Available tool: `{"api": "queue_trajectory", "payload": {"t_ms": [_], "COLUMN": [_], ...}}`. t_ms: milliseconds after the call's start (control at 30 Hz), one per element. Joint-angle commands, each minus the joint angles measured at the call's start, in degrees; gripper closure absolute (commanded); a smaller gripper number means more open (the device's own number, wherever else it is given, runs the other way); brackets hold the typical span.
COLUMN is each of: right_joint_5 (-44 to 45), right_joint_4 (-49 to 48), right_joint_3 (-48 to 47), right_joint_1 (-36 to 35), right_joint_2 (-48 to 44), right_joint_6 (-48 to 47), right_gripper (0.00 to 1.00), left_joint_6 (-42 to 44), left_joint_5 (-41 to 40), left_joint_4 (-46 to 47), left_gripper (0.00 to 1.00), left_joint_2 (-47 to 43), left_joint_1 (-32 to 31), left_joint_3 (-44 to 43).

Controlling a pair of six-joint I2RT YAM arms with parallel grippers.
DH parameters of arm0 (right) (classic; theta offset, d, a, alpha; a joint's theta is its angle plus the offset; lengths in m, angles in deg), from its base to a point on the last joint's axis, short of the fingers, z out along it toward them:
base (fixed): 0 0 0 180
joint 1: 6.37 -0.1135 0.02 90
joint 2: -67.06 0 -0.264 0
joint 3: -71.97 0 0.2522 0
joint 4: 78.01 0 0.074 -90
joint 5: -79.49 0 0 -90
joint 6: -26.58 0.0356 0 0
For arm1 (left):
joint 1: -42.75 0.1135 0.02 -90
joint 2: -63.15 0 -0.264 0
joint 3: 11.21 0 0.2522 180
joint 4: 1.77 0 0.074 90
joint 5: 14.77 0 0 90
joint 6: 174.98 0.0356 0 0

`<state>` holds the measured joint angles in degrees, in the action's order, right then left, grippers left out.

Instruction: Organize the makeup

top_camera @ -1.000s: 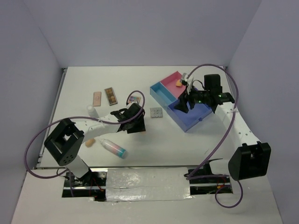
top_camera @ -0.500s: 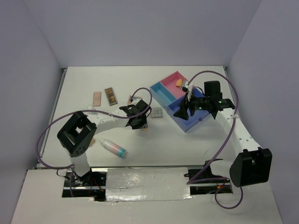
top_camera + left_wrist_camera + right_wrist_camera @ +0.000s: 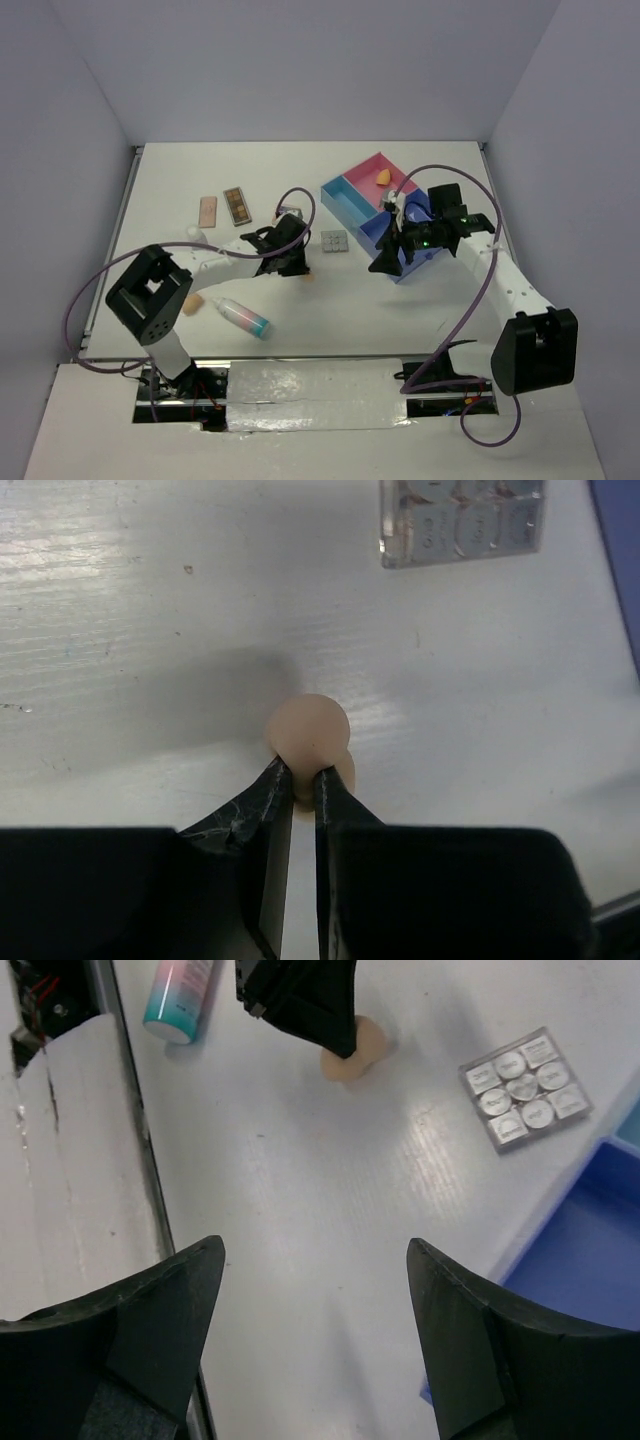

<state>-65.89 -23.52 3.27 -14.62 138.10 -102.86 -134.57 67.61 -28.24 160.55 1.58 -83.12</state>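
My left gripper [image 3: 300, 770] is shut on a tan egg-shaped sponge [image 3: 308, 730] that rests on the table; from above, this sponge [image 3: 308, 279] shows just past the left gripper [image 3: 298, 266]. My right gripper [image 3: 315, 1248] hangs open over bare table, near the tray's front corner, with nothing between its fingers. From there I see the sponge [image 3: 355, 1050], the grey palette [image 3: 525, 1088] and the teal-capped tube [image 3: 180, 1000]. A second sponge [image 3: 189, 305] lies at the left, and another sponge [image 3: 382, 178] sits in the pink compartment.
The pink-and-blue tray [image 3: 350, 205] stands at the right. A peach palette [image 3: 207, 210], a brown palette [image 3: 237, 205] and a multicoloured palette [image 3: 287, 213] lie at the back left. A white bottle [image 3: 195, 236] lies by the left arm. The tube [image 3: 243, 317] lies near the front.
My left gripper reached forward and closed on the sponge. My right gripper moved off the tray toward the near left and opened wider.
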Motion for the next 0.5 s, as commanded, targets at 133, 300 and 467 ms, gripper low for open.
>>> {"api": "queue_trajectory", "payload": {"t_ms": [133,300,467], "right_joint_5": [-5.53,-8.69,-9.22], "right_joint_4": [-1.96,0.05,-2.66], "right_joint_3": [-0.61,-4.29,-4.48], "right_joint_1": [-2.12,-4.40,-9.14], "right_joint_2": [4.53,9.46,10.43], "right_joint_6": [11.31,11.85,12.54], "right_gripper": [0.09,0.01,0.01], "left_joint_6": [7.30,8.80,6.52], "left_joint_5": [12.26,18.42,20.71], "left_joint_4": [22.06,37.30,55.20], "left_gripper": [1.00,1.00,1.00], "left_joint_2": [-12.93,-21.27,-27.17], "left_joint_1": [0.39,0.39,0.39], "left_joint_3": [11.18,21.22,31.41]}}
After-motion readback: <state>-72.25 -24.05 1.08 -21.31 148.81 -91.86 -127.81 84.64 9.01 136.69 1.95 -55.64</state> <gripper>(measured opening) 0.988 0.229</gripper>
